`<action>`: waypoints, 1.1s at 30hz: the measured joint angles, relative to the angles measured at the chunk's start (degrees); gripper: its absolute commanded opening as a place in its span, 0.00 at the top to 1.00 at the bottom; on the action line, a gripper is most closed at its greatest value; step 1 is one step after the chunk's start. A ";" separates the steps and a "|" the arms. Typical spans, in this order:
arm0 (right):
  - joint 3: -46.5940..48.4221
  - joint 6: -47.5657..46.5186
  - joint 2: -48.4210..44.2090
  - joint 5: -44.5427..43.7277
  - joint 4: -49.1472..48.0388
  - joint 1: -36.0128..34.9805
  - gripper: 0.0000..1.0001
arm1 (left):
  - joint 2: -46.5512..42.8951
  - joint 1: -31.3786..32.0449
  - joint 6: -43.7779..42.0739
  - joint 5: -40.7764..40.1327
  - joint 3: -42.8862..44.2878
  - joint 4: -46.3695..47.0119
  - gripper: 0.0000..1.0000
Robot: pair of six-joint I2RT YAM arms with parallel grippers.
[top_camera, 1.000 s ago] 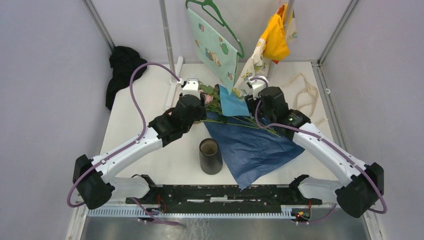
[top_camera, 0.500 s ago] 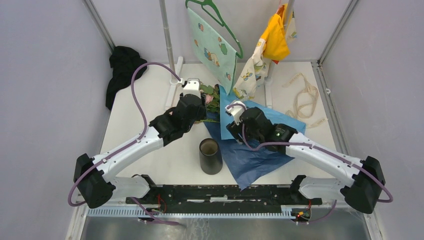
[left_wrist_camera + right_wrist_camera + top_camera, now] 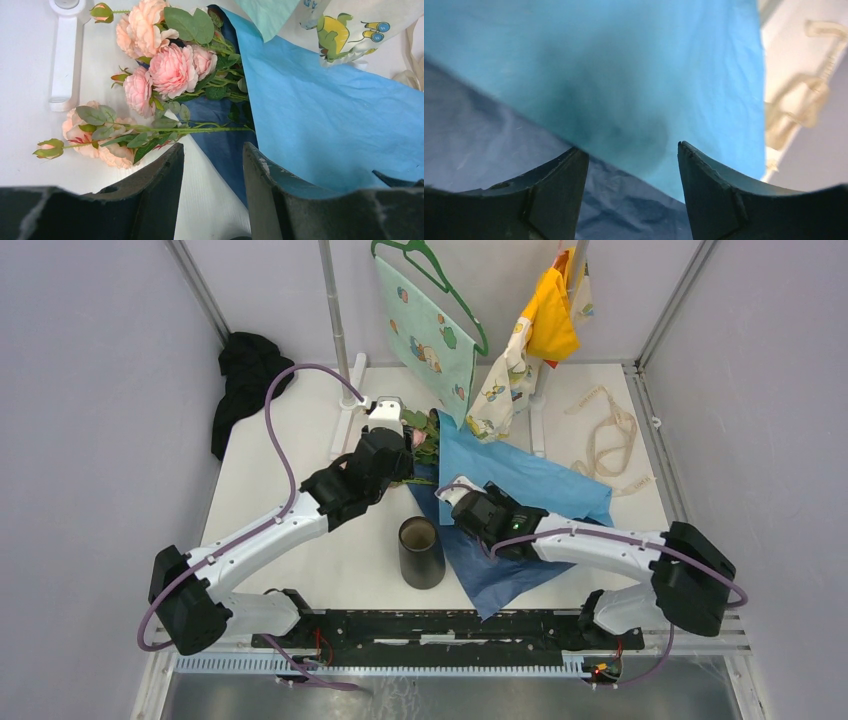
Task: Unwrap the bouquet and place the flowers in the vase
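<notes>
The flowers point(image 3: 424, 436) point(image 3: 165, 70), pink and peach roses on thin green stems point(image 3: 205, 129), lie on the table at the back centre. Their stem ends run under the light-blue paper point(image 3: 530, 478) point(image 3: 330, 105), which is spread over the dark-blue paper point(image 3: 500, 565) point(image 3: 469, 130). The black vase point(image 3: 421, 552) stands upright and empty near the front, left of the paper. Just short of the stems, my left gripper point(image 3: 212, 155) is open with nothing between its fingers. My right gripper point(image 3: 631, 150) hangs open over the boundary of the two papers, holding nothing.
A cream ribbon point(image 3: 605, 435) point(image 3: 799, 100) lies loose at the back right. A white stand base point(image 3: 345, 420) point(image 3: 62, 55) sits by the flowers. Patterned cloths point(image 3: 430, 325) and a yellow one point(image 3: 550, 315) hang at the back. In the back left corner lies a black cloth heap point(image 3: 245, 380).
My right arm swung from the back beside the flowers forward and left, over the papers. The light-blue sheet now lies spread out to the right. The left arm stayed put.
</notes>
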State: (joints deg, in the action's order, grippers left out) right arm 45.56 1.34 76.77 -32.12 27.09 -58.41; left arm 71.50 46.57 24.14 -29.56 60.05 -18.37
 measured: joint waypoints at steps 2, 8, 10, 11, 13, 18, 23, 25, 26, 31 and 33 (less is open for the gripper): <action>0.59 -0.15 2.49 -4.52 -0.35 0.00 0.30 | 0.00 0.00 0.02 0.17 0.00 0.00 0.46; 4.85 -2.27 10.47 -17.20 -0.90 0.02 0.77 | 0.00 0.02 0.02 0.24 0.00 0.02 0.46; 7.61 -3.48 12.22 -20.13 -1.22 0.59 0.96 | 0.00 0.00 0.02 0.39 0.00 0.02 0.47; 8.66 -4.09 12.31 -20.85 -1.40 0.85 0.99 | 0.00 0.00 0.02 0.68 0.00 0.02 0.47; 11.08 -5.01 12.26 -21.94 -2.16 2.25 1.00 | 0.00 0.00 0.02 1.27 0.00 0.02 0.47; 17.90 -5.97 12.26 -21.88 -3.89 12.11 1.00 | 0.00 0.00 0.02 1.81 0.00 0.11 0.47; 25.16 -5.92 15.26 -18.73 -4.72 24.24 1.00 | 0.15 0.00 0.02 3.19 0.00 0.63 0.47; 28.85 -5.92 19.47 -17.62 -5.18 27.85 1.00 | 0.44 0.00 0.02 3.41 0.00 0.81 0.47; 30.32 -5.92 21.59 -17.09 -5.33 28.98 1.00 | 0.55 0.00 0.02 3.63 0.00 0.85 0.47; 38.27 -5.68 35.28 -13.14 -4.44 34.64 1.00 | 0.68 0.00 0.02 4.20 0.00 0.90 0.47; 40.11 -5.60 38.71 -11.47 -3.39 36.28 1.00 | 0.68 0.00 0.00 4.15 0.00 0.90 0.48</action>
State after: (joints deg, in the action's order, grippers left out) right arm 85.67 -4.25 115.48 -43.59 23.70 -22.13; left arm 72.18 46.57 24.14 -25.41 60.05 -17.47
